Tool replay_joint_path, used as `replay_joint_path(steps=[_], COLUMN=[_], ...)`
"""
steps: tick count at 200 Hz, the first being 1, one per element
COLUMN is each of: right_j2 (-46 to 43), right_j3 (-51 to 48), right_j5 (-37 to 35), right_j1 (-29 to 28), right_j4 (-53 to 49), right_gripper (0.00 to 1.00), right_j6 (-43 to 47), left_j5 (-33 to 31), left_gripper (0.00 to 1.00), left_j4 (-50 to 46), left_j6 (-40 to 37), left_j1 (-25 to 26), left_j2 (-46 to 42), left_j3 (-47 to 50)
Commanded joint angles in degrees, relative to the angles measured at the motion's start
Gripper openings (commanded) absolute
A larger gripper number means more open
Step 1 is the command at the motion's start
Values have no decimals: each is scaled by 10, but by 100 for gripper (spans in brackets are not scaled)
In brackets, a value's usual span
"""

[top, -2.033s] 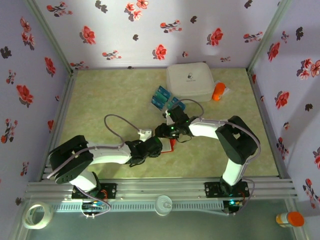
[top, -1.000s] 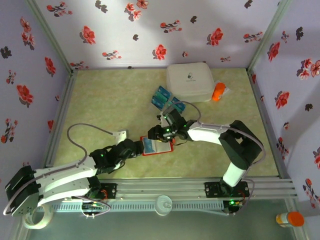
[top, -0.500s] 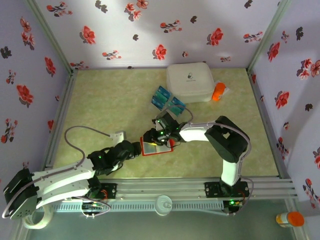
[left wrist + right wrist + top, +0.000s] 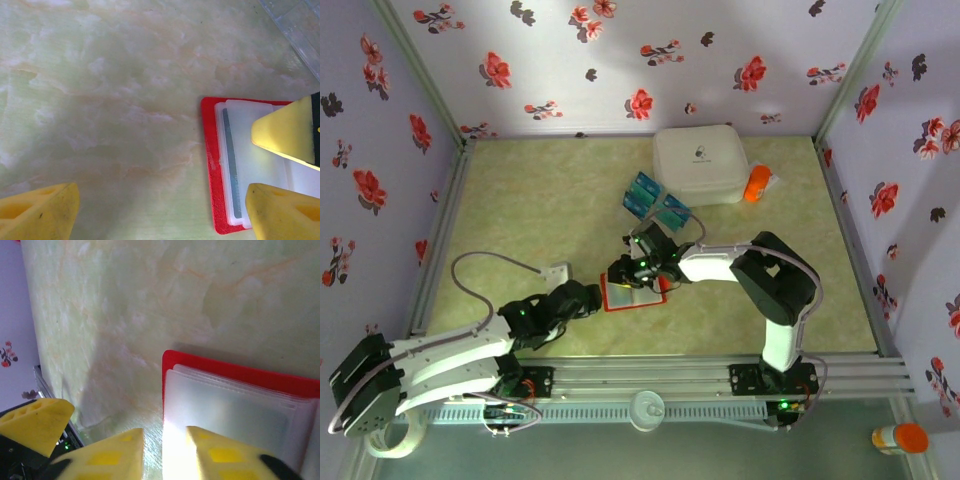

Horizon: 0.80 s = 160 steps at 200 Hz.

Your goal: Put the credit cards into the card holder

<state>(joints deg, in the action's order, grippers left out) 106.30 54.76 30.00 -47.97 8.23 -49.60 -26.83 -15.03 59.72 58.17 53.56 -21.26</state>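
The red card holder (image 4: 634,294) lies open on the table, its pale clear pockets up. One credit card (image 4: 230,165) shows as a grey-blue strip inside a pocket. Two more blue-teal credit cards (image 4: 642,196) (image 4: 671,210) lie flat near the white case. My right gripper (image 4: 620,274) (image 4: 165,436) hangs over the holder's left edge, jaws a narrow gap apart, with the pocket's (image 4: 220,410) edge in that gap. My left gripper (image 4: 588,296) (image 4: 160,212) is wide open just left of the holder (image 4: 210,165), with bare table between its fingers.
A big white rounded case (image 4: 700,162) stands at the back, with an orange bottle (image 4: 757,183) to its right. The enclosure's flowered walls ring the table. A tape roll (image 4: 395,430) and another orange bottle (image 4: 900,438) lie outside the front rail.
My right gripper has slid left to the holder's left edge and its jaws have narrowed. The left arm has moved back to the left and stays open.
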Motion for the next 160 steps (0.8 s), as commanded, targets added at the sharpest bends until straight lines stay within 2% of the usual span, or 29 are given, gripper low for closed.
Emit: replay_joint_path(steps=[1,47,160], right_j2=[-8,15,47], right_j3=[5,3,-8], right_j5=[-5,-7,1], right_j1=[9,14,14], right_j4=[-16,-15,35], right_gripper=[19,0,0], right_j6=[12,19,-8], left_j5=[-4,5,32], left_gripper=[87,87,88], left_j4=[5,13,57], left_j6=[4,-5,-45], left_j1=[-5,-7,-8], left_j2=[12,39,163], left_j3=[3,-8,-66])
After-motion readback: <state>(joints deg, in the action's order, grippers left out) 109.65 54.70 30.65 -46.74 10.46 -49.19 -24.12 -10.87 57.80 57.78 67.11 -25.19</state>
